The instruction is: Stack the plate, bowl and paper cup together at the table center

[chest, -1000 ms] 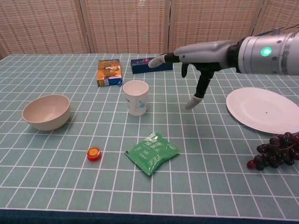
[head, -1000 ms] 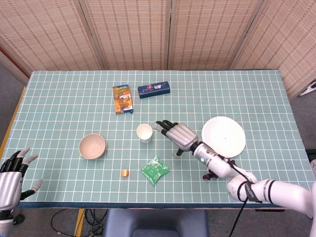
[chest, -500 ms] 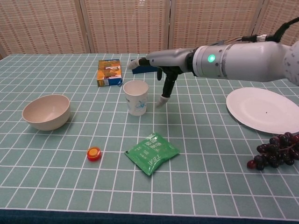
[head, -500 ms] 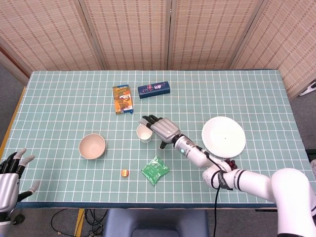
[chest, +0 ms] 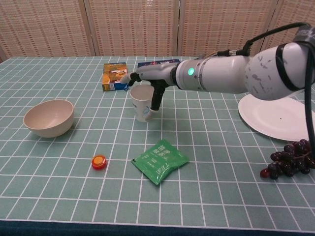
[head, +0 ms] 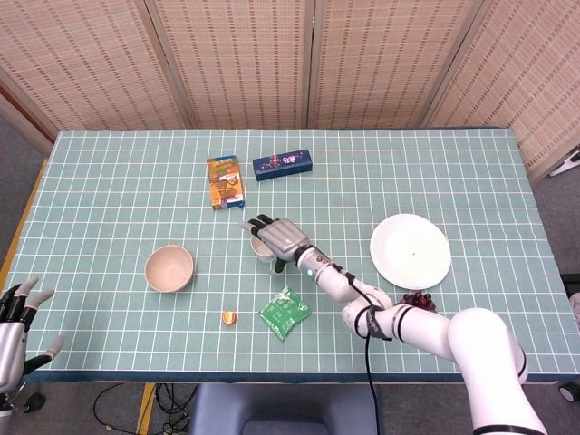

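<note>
Woven screens are backing a green gridded desk (head: 109,172). At frame centre, the right robot hand (head: 275,235) is arching over one paper cup (chest: 142,103), fingers spread and not yet clamped, seemingly preparing a grasp. One bowl (head: 169,267) is sitting centre-left; one plate (head: 410,250) centre-right. The left robot hand (head: 13,328) is idling spread, lower left.

White plate (head: 410,250), beige bowl (head: 169,267), white paper cup (chest: 141,104), green white-gridded table (head: 109,181).
</note>
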Motion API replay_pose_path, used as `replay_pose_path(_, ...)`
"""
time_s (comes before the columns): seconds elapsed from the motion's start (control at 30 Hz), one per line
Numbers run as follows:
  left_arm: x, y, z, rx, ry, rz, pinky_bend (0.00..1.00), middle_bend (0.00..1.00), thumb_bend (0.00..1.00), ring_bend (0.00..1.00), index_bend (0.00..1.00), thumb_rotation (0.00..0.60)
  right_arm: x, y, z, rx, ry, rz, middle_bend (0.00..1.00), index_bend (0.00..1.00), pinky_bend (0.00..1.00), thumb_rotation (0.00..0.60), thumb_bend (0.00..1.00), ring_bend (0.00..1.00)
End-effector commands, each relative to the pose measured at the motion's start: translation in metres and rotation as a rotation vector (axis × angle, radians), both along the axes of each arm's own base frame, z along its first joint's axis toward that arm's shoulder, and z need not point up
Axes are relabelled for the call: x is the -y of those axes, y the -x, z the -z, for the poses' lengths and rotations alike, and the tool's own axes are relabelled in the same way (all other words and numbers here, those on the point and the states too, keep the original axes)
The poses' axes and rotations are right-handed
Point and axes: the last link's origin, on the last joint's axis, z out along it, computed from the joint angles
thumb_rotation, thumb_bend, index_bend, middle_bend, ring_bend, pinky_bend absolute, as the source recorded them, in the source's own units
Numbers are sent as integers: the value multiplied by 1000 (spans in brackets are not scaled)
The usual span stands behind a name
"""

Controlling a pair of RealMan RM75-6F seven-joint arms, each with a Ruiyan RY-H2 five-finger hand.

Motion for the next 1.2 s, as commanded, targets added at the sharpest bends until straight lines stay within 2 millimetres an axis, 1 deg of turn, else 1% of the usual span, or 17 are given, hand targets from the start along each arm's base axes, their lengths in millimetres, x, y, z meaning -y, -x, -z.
replay_pose_path(0.03,0,1,0,0,1,-2,192,103,221,109,222,600,1,0,2,9,16,-4,163,104,331,600,173,109)
replay_pose_path(0.2,0,1,0,0,1,-1,192,103,220,109,222,600,3,0,3,18,42,-7,253,261,430,600,264,199)
replay_pose_path(0.3,0,2,0,-1,1,-4,192,103,221,109,222,600,6,2,2,21,59,-5,290,314,479,600,294,236)
replay_pose_path(0.43,0,2,0,-1,2,-7,192,103,221,109,222,600,9,5,-2,28,74,5,301,335,500,600,305,250)
replay_pose_path(0.53,0,3,1,-3,6,-8,193,103,221,109,222,600,11,7,-9,37,87,6,304,340,506,600,306,259)
replay_pose_path(0.67,-1,3,2,-2,8,-7,193,103,221,109,222,600,19,14,-31,60,140,15,305,341,510,600,306,262)
replay_pose_path(0.73,-1,3,2,-3,11,-6,192,103,221,109,222,600,25,21,-43,62,170,29,305,341,510,600,306,262)
replay_pose_path(0.83,-1,2,3,-2,12,-2,192,103,221,109,222,600,36,36,-64,41,223,54,305,341,510,600,305,262)
replay_pose_path(0.97,-1,2,4,0,14,0,193,103,221,109,222,600,51,62,-88,-22,290,94,305,341,510,600,305,262)
replay_pose_path(1.07,0,1,5,0,17,0,192,103,220,109,222,600,59,79,-98,-64,317,131,305,341,510,600,306,262)
replay_pose_path(1.2,0,2,5,0,16,-2,192,103,221,109,222,600,66,97,-103,-115,341,166,305,341,510,600,306,262)
